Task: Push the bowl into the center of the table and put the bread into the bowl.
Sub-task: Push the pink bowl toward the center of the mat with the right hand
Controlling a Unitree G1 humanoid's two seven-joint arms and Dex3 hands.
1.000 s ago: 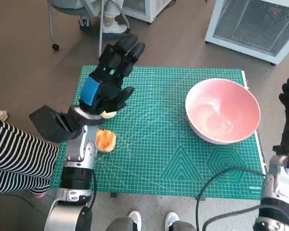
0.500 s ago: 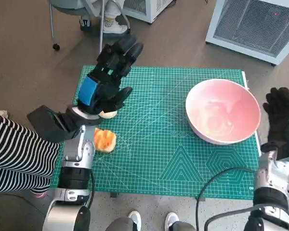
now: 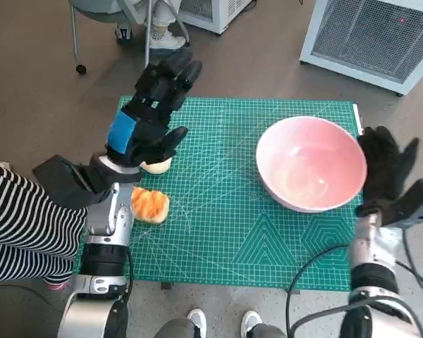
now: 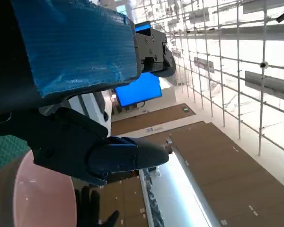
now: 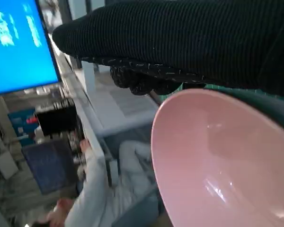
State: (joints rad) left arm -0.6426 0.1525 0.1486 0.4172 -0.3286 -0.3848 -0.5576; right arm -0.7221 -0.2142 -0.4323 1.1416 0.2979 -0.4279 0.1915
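Pink bowl (image 3: 311, 163) sat right of the desk (image 3: 225, 232) centre with the gloved right hand (image 3: 385, 169), fingers spread, against its rim, push unfinished; bread (image 3: 150, 205) lay uncollected near the left edge below the empty splayed left hand (image 3: 149, 120), beside a pale roll (image 3: 157, 166).

open: green mat (image 3: 225, 225) between bread (image 3: 149, 205) and bowl (image 3: 310, 163) | blocked: right robot hand (image 3: 384, 169) against bowl's right rim
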